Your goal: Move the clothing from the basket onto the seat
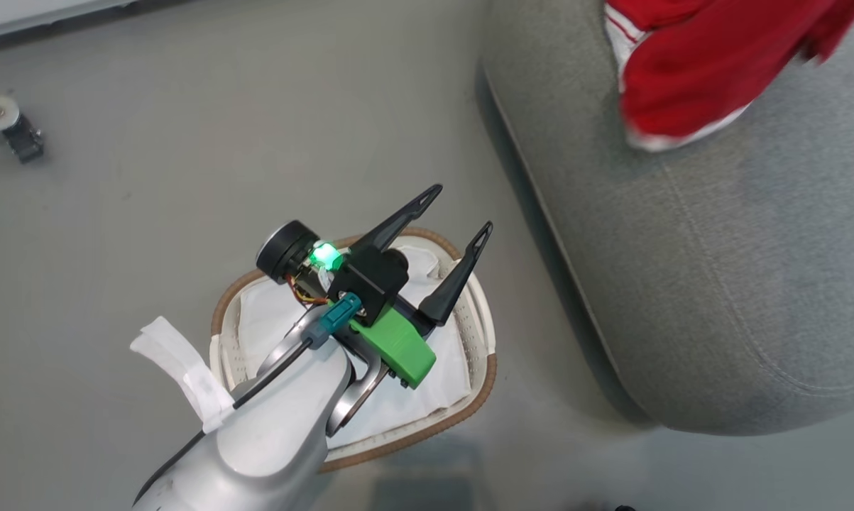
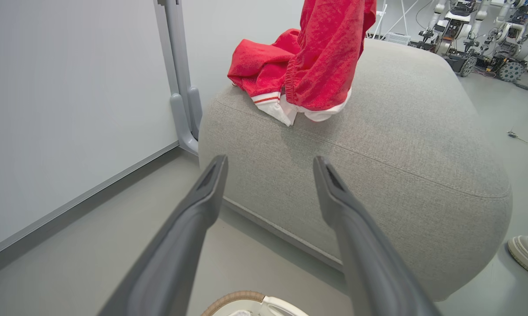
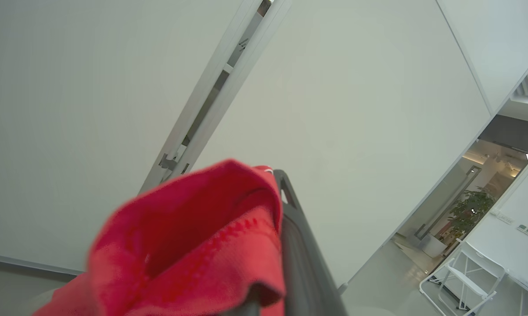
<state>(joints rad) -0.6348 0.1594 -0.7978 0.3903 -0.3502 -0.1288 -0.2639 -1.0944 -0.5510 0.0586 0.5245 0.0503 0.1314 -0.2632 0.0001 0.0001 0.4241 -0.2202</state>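
Red clothing (image 2: 325, 57) hangs down from above, and its white-trimmed lower end rests on the grey seat (image 2: 378, 153). More red clothing (image 2: 255, 66) lies bunched beside it. In the head view the clothing (image 1: 689, 71) covers the seat's (image 1: 718, 284) far part. My right gripper (image 3: 276, 175) is shut on the red clothing (image 3: 193, 250), which drapes over its fingers and hides one of them. My left gripper (image 1: 462, 207) stands open and holds nothing above the basket (image 1: 485, 376), short of the seat's near edge. The left gripper (image 2: 270, 160) points at the seat's side, with the basket's rim (image 2: 233, 300) below it.
A plain white sheet (image 1: 412, 387) lies in the basket. A grey post (image 2: 182, 87) and a wall panel stand left of the seat. A person's shoe (image 2: 527, 254) is on the floor at the seat's right. Other robots (image 2: 465, 26) stand beyond. A metal bracket (image 1: 8, 128) sits on the floor.
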